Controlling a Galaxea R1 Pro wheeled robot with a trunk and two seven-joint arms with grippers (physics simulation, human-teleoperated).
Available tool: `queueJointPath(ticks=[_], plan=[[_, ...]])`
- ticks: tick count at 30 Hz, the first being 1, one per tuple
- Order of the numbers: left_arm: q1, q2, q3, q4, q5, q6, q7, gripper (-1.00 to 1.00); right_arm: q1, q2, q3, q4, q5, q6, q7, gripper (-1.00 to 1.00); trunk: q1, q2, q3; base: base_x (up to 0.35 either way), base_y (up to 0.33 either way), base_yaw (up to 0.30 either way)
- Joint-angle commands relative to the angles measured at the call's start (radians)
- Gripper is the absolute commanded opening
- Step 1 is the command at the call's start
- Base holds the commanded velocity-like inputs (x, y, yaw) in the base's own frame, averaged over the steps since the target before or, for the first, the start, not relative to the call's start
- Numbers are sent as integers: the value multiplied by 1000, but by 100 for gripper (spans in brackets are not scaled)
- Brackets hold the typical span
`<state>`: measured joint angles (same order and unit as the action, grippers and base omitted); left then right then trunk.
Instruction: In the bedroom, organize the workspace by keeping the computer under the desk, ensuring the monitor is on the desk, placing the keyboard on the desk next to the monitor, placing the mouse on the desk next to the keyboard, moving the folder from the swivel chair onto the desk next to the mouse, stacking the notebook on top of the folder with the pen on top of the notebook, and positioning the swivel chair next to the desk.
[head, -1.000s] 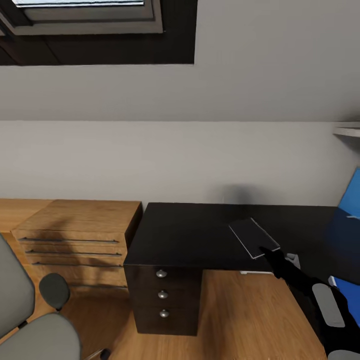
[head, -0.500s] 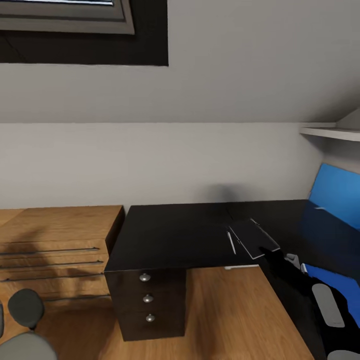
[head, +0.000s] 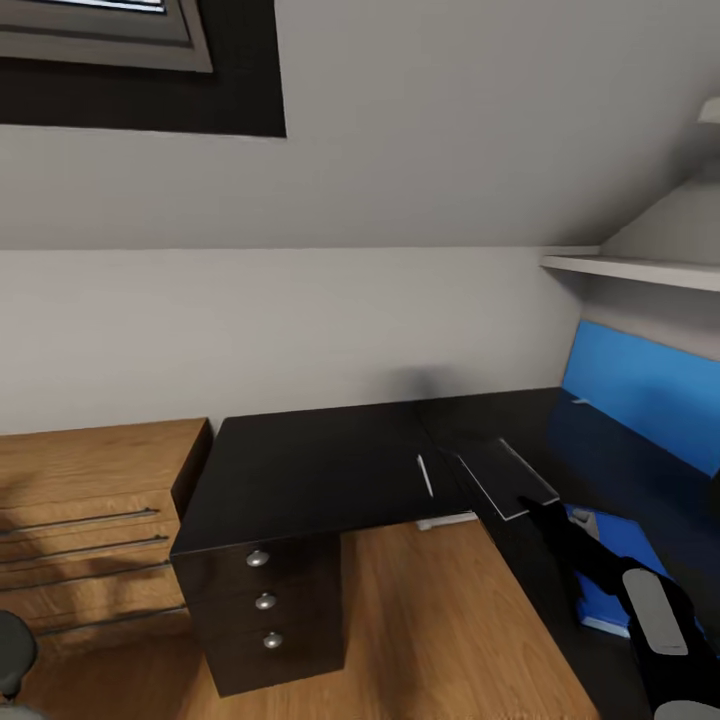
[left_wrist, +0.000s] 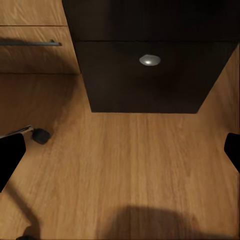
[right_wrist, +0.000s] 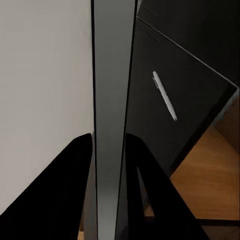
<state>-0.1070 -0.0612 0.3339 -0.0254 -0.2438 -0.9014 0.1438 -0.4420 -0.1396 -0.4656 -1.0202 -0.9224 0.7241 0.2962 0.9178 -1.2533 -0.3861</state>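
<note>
My right gripper (head: 535, 508) is shut on the small grey notebook (head: 505, 478), holding it just above the black desk (head: 320, 460) near its inner corner. In the right wrist view the notebook (right_wrist: 112, 115) stands edge-on between the dark fingers (right_wrist: 75, 175). The pen (head: 425, 475), a thin light stick, lies on the desk just left of the notebook; the pen (right_wrist: 165, 95) also shows past the notebook's edge. A flat blue folder (head: 600, 585) lies on the desk wing under my right arm. My left gripper (left_wrist: 120, 150) hangs open over the floor before the drawer unit (left_wrist: 150, 75).
A light-wood dresser (head: 80, 500) stands left of the desk's dark drawer unit (head: 265, 600). The blue back panel (head: 650, 390) and a white shelf (head: 630, 268) line the right wall. A grey chair part (head: 8, 650) and a caster (left_wrist: 40, 135) sit low at the left.
The camera has swung right, so the whole picture slid left and the chair mostly left the view. The pen and the blue panel came more fully into view. The notebook stays in my right gripper.
</note>
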Motion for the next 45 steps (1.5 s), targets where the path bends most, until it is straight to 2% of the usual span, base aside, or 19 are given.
queueJointPath(ticks=[1, 29, 37, 45], plan=[[0, 0, 2, 0, -11, -2, 10, 100, -1, 0, -3, 4, -3, 6, 4, -100, 0, -1, -1, -88, 0, -243], [0, 0, 3, 0, -11, -2, 10, 100, -2, -1, -13, 55, -5, -16, 3, -100, 0, -1, 15, -22, 0, -238], [0, -1, 4, 0, -11, -2, 10, 100, -1, 5, -35, 90, -6, -72, 5, -100, 0, -1, 20, 0, 0, -63], [0, -1, 4, 0, -12, -2, 10, 100, -1, 6, -37, 127, -8, -80, 9, -100, 0, -1, 21, 0, 0, -7]])
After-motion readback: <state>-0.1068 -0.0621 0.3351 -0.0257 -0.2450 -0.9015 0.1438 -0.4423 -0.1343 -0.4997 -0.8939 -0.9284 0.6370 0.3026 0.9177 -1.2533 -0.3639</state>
